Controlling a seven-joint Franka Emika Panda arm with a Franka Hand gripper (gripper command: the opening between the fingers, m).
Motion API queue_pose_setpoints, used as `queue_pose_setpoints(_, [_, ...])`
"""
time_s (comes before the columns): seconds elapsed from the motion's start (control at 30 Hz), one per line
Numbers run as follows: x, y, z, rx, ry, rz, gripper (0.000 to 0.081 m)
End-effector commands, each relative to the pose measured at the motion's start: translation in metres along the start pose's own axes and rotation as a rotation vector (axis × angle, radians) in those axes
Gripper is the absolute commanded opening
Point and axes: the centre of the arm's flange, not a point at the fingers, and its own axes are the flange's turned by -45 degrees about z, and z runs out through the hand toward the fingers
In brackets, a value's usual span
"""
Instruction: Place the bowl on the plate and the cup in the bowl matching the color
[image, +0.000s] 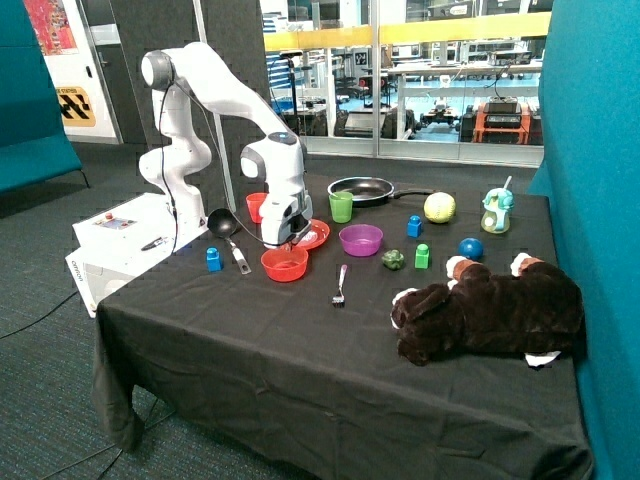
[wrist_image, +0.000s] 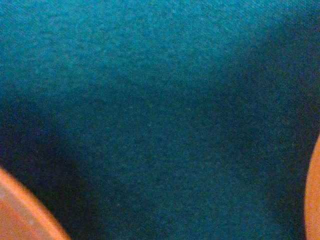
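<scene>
Gripper (image: 288, 240) hangs low between bowl (image: 285, 264) on its near side and plate (image: 314, 235) just behind; finger opening cannot be told.

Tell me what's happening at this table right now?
The Franka arm's gripper is low over the table, between the red-orange bowl and the red plate; I can't tell whether it holds anything. The bowl sits on the black cloth, not on the plate, and the red cup stands apart behind the arm, so neither placement looks done.
</scene>
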Motion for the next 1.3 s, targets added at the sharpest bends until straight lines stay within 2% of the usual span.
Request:
queue_pose_setpoints(0.0, [0.0,0.004,0.005,0.0012,0.0012,-0.007,0.0157])
queue_pose_setpoints(0.1, [0.002,0.003,0.006,0.0012,0.0012,-0.015,0.012])
queue_pose_setpoints(0.23, [0.005,0.002,0.007,0.0012,0.0012,-0.017,0.0018])
queue_pose_setpoints(0.3, [0.006,0.001,0.007,0.0012,0.0012,-0.021,0.0004])
queue_pose_setpoints(0.63, [0.008,-0.006,0.006,0.0012,0.0013,-0.026,0.0])
queue_pose_setpoints(1.27, [-0.004,0.002,0.006,0.0012,0.0012,-0.011,0.0])
